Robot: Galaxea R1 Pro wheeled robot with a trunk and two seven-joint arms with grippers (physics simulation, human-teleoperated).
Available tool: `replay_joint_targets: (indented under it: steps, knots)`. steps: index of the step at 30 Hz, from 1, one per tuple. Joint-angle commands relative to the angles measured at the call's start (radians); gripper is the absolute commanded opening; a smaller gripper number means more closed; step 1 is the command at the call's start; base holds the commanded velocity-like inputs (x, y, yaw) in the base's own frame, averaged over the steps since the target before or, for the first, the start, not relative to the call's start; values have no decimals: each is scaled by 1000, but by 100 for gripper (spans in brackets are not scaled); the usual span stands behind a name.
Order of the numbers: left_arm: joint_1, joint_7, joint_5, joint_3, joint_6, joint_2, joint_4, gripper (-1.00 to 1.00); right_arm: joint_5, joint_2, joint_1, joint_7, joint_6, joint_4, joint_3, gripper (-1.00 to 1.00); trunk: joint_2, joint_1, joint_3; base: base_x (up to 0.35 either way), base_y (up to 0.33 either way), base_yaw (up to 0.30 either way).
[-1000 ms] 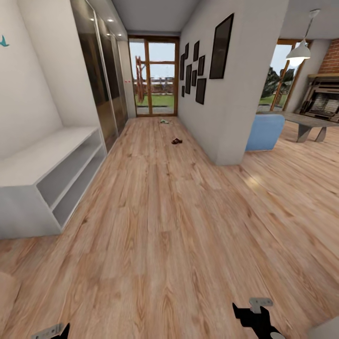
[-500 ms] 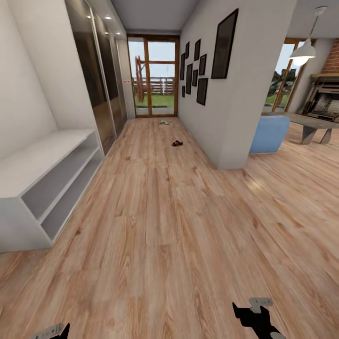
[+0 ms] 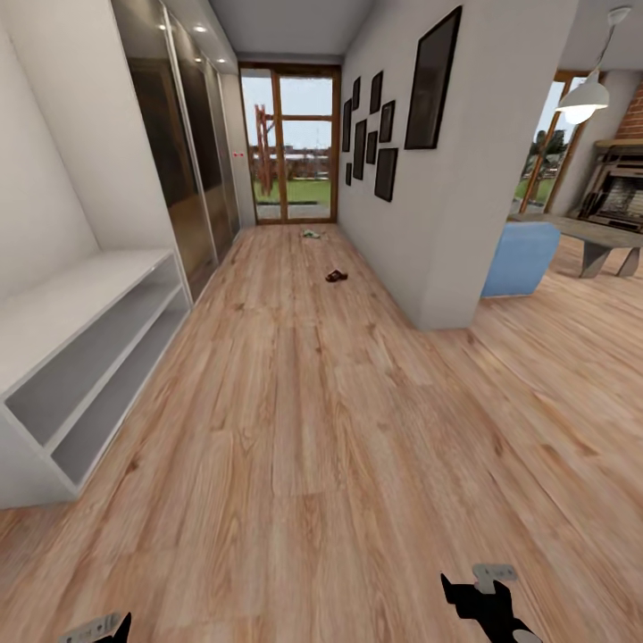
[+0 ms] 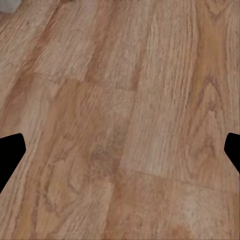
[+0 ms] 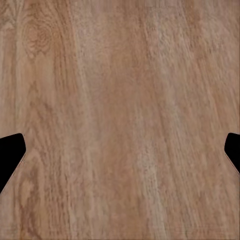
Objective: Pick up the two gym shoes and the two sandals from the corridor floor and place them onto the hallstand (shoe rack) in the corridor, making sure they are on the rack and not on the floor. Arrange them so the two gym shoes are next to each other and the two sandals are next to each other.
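We see broad open corridor floor [image 3: 304, 429] ahead; the hallstand [image 3: 80, 357] flanks the left, a wall corner [image 3: 446, 295] juts right, and small shapes, probably sandals [image 3: 336, 276], lie far down.

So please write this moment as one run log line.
phase: driving | left gripper: open | right gripper: open | sandals: floor | hallstand: bare

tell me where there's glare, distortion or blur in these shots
Head view: wide-angle bending of the walls, ceiling spots glinting on the glossy wardrobe doors, bright daylight through the glass door, far shoes too small to resolve. Both wrist views: soft, slightly blurred corridor floor, evenly lit, no hard shadows.
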Motion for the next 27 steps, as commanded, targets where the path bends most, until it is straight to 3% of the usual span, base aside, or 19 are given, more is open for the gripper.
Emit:
replay_joint_targets:
  steps: [1,13,27]
  knots:
    - [-1,-10,11,2,-1,0,1,100,-11,0,-1,6,-3,1,5,100,0,0,-1,338,0,0]
    - [-1,-10,9,1,-1,0,1,100,-11,0,-1,5,-3,1,5,100,0,0,0,338,0,0]
    - [-1,-9,14,3,-1,0,1,100,-11,-1,-1,6,-4,1,5,100,0,0,19,336,70,0]
